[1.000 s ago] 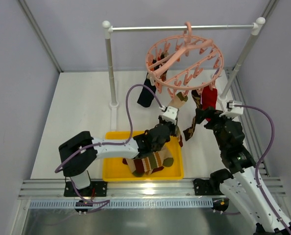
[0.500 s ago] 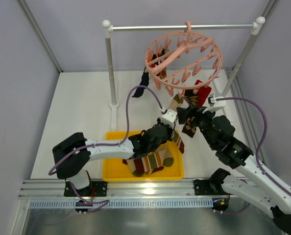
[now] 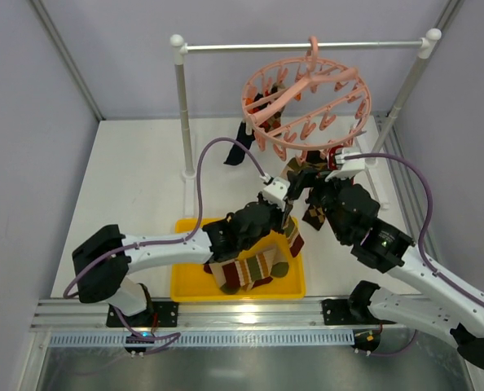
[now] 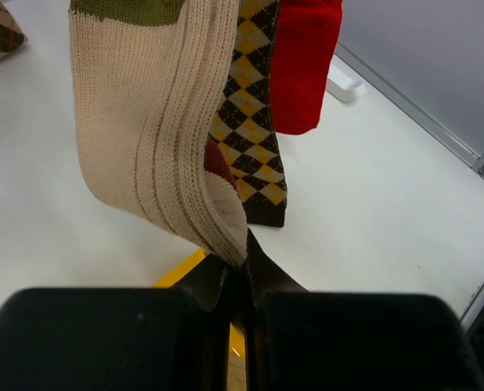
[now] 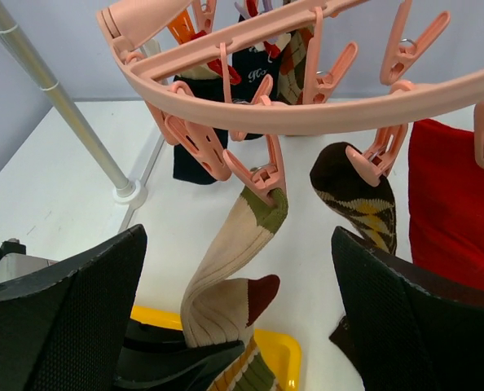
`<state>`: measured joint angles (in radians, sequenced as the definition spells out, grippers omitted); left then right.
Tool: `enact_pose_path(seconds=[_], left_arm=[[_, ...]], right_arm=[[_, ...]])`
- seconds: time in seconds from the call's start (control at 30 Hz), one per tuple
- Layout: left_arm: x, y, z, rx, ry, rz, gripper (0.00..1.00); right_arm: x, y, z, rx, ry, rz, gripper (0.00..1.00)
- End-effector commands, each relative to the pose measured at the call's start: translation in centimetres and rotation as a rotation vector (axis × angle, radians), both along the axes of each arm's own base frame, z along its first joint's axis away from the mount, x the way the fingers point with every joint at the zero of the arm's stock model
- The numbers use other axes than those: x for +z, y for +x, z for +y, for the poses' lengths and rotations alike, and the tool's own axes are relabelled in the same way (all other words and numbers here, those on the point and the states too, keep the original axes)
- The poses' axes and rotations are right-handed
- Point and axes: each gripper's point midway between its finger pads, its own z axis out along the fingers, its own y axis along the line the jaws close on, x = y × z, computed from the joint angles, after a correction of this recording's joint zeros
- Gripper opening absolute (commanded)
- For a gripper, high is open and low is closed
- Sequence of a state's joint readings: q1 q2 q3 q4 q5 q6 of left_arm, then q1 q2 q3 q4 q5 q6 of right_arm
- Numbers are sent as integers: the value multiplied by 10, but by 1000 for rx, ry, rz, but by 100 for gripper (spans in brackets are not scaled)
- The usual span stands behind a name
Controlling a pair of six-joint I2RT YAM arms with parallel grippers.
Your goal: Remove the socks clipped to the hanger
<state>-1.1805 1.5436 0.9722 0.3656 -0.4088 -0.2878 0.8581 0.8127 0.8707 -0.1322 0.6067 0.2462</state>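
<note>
Hanger: salmon-pink ring, hooked on rail stand. Clipped and dangling: tan ribbed sock, argyle sock, red sock, navy sock. Left gripper: fingers pinching tan ribbed sock's middle. Right gripper: fingers spread wide, below ring. Yellow tray: striped socks inside.

One pink ring hanger hangs on one rail stand. At least four socks are clipped to it: one navy sock, one cream-and-green sock, one argyle sock and one red sock. One yellow tray holds striped socks; their number is unclear.
</note>
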Motion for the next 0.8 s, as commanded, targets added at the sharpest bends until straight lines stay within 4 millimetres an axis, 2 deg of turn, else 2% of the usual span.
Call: enact_pose_path(seconds=[0.0,0.17,0.2,0.37,0.77], left_arm=[[21,-24,-15,-146,-12,5,0],[30,-31,-18,-178,-22,24,0],[33,-31,-16,-178,-27,23,0],[41,-35,-14,-191,-49,27,0],[53,-44,-13,-232,-70,28,0]], right_arm=[[21,-1,12,26,2,-34,94],[31,7,18,11,-32,-32,95],[36,7,18,9,-28,-38,95],[38,9,14,-17,-56,-41,95],[12,27,34,-25,-105,-1,95]])
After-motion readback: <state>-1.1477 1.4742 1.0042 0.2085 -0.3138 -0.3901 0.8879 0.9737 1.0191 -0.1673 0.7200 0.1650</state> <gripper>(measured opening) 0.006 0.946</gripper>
